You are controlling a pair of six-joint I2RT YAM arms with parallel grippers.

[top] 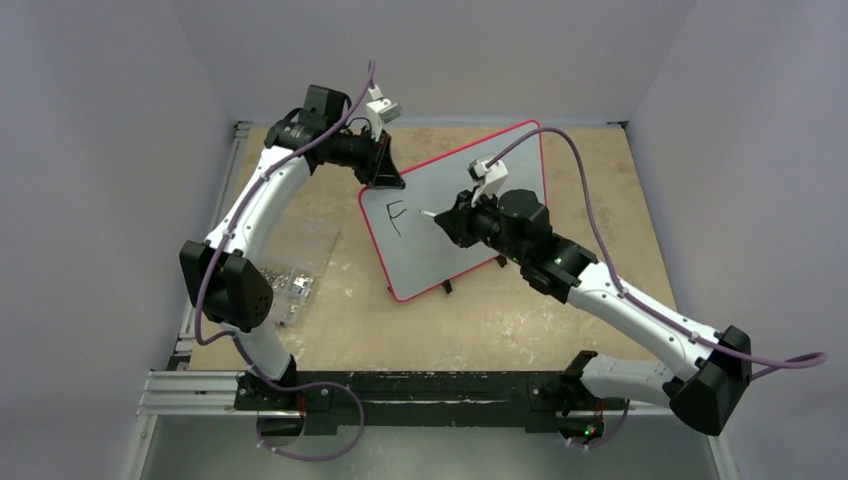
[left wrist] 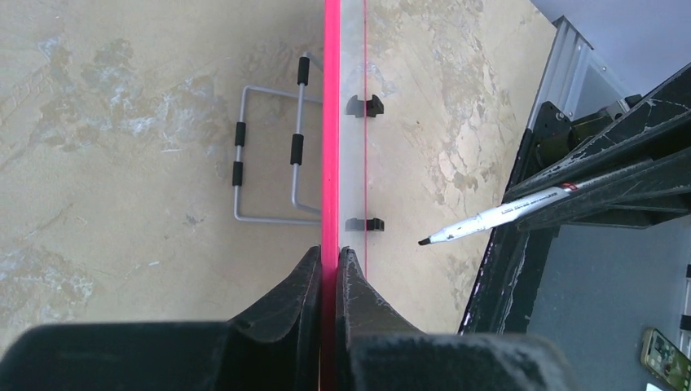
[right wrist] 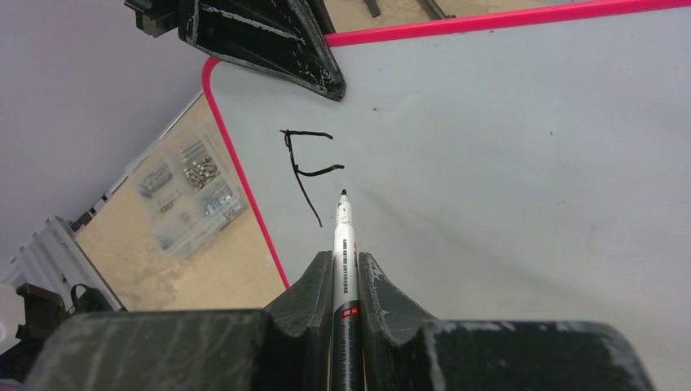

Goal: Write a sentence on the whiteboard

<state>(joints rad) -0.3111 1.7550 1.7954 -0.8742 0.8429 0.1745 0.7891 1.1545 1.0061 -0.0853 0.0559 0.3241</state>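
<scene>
The whiteboard (top: pixel 470 215), glossy white with a thin red rim, stands tilted on the table. My left gripper (top: pixel 385 165) is shut on its top left rim (left wrist: pixel 330 122), seen edge-on in the left wrist view. Of the sentence, only a black letter "F" (top: pixel 396 217) shows, near the board's upper left (right wrist: pixel 305 167). My right gripper (top: pixel 455 222) is shut on a white marker (right wrist: pixel 345 244). Its black tip (right wrist: pixel 343 193) is clear of the board, just right of the "F". The marker also shows in the left wrist view (left wrist: pixel 497 217).
A clear plastic box of small metal parts (top: pixel 292 270) lies on the table left of the board, also in the right wrist view (right wrist: pixel 189 191). A wire stand (left wrist: pixel 269 155) lies behind the board. Black feet (top: pixel 447 287) stick out below the board's lower edge.
</scene>
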